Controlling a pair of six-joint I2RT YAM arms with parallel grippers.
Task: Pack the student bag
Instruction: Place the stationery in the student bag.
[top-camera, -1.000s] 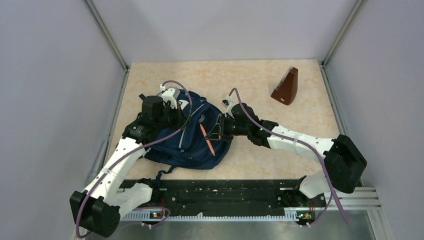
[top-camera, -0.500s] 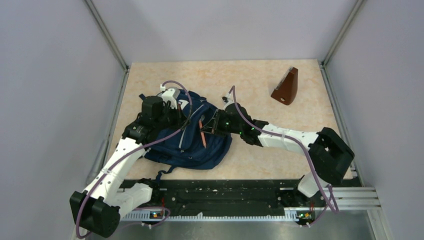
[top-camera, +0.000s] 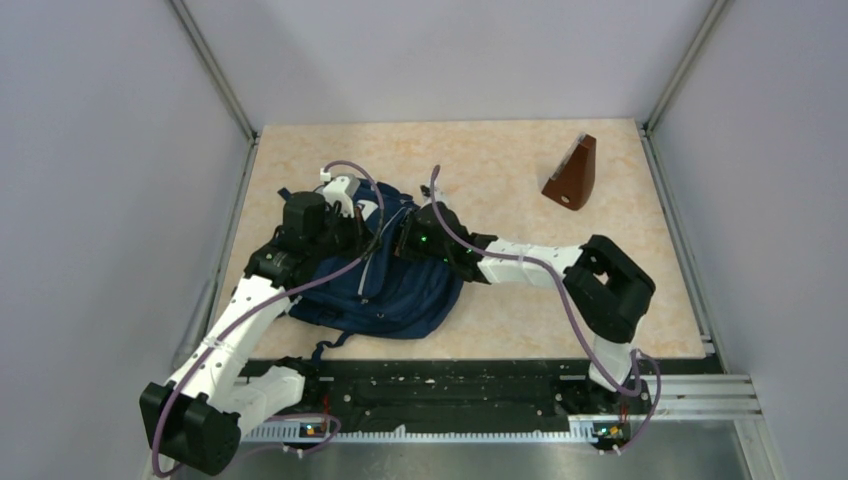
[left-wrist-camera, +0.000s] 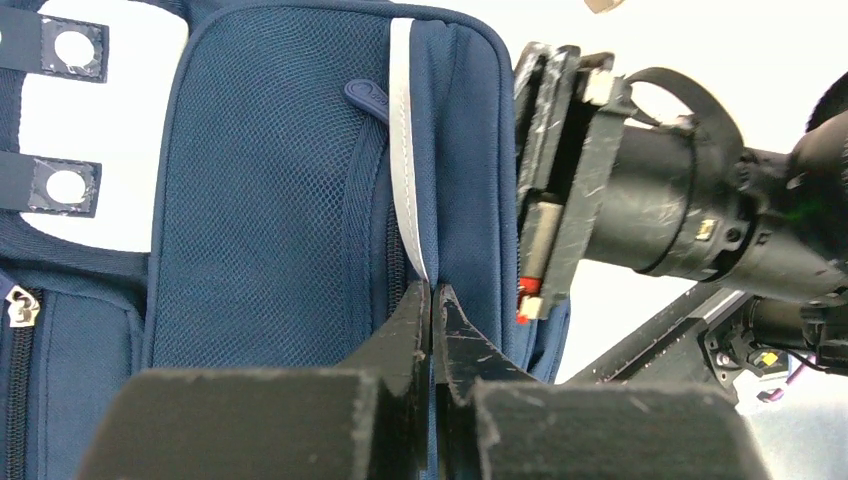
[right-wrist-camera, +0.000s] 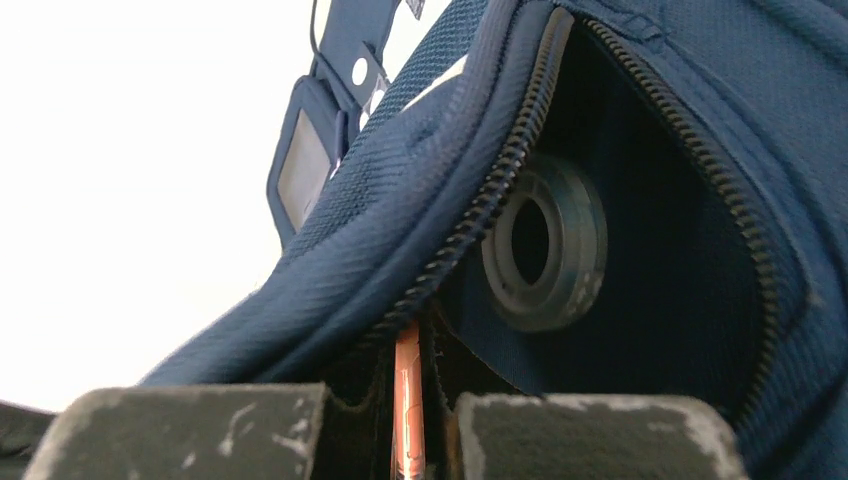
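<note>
Soft, prob. floppy student bag (top-camera: 385, 290), best gripped at seam: L gripper (left-wrist-camera: 432, 300) pinches its white trim (left-wrist-camera: 404, 150), R gripper (right-wrist-camera: 405, 420) clamps pencil (right-wrist-camera: 406, 365).

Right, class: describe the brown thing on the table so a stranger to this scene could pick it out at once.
Find the pale marbled table, then look beyond the navy student bag to the far right corner. A dark brown wedge stands there alone, narrow on top, wide at the base. Unlike the bag, it is brown, hard-edged and untouched.
</note>
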